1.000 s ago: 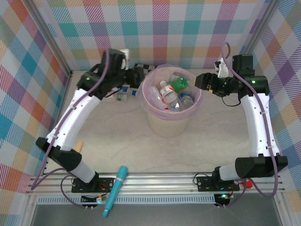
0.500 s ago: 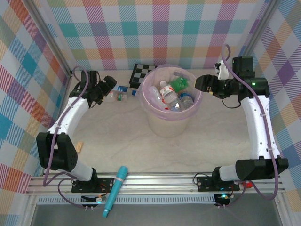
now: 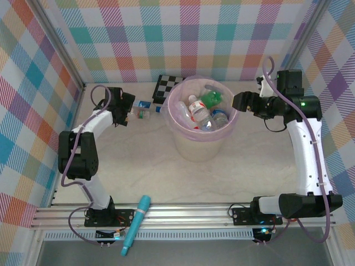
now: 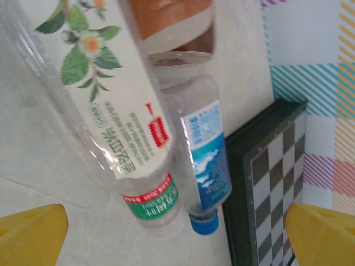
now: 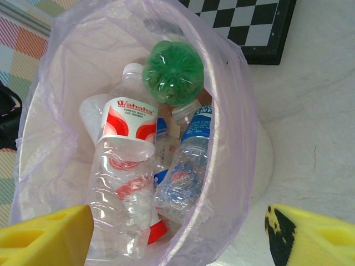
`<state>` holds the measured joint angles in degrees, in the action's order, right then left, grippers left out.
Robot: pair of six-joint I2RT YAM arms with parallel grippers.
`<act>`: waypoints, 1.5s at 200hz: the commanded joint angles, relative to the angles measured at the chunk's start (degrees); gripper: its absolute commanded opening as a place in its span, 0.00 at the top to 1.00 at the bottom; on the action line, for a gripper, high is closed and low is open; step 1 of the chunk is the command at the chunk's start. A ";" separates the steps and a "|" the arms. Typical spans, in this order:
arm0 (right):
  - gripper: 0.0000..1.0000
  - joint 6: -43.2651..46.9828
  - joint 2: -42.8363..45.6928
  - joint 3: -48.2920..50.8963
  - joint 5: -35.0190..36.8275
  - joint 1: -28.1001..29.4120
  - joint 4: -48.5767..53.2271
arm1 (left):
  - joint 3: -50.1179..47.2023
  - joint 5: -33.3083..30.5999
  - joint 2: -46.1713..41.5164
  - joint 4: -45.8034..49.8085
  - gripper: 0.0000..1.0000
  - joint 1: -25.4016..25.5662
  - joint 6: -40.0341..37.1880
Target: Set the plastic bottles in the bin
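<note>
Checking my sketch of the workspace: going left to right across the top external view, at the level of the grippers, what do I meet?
In order: left gripper → bottles lying on the table → checkerboard → bin → right gripper.

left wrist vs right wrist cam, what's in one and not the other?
Left wrist, not right: lying on the table, a floral-label bottle, a blue-label bottle with blue cap, a brown-label bottle. Right wrist, not left: the bin holding a green bottle and a red-and-white bottle. Both: the checkerboard and the table.
</note>
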<state>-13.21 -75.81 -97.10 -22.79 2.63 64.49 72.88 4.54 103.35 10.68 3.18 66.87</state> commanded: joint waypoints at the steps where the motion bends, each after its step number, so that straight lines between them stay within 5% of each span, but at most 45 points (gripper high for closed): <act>1: 0.19 1.61 1.27 0.37 0.86 -0.09 1.07 | -1.36 -2.50 1.59 -3.15 0.01 -0.70 6.71; 81: 0.19 3.18 1.81 1.48 3.83 -0.16 2.61 | 3.14 -2.55 11.15 -1.49 0.00 -0.72 3.46; 162: 0.19 3.46 2.25 1.74 4.64 -0.13 2.91 | 1.30 -3.57 9.96 -1.36 0.26 -0.72 3.17; 212: 0.19 2.63 1.92 1.39 3.14 -0.17 2.00 | -1.80 -5.79 1.35 0.03 0.31 -0.63 0.95; 300: 0.19 -1.44 -0.28 1.47 -4.20 -0.14 -3.36 | 4.64 -7.09 -21.08 15.63 0.36 4.23 -17.85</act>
<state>-12.88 -75.20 -95.66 -23.35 2.63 63.77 72.49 -2.15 87.66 18.81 4.78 58.19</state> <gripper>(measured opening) 0.809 0.654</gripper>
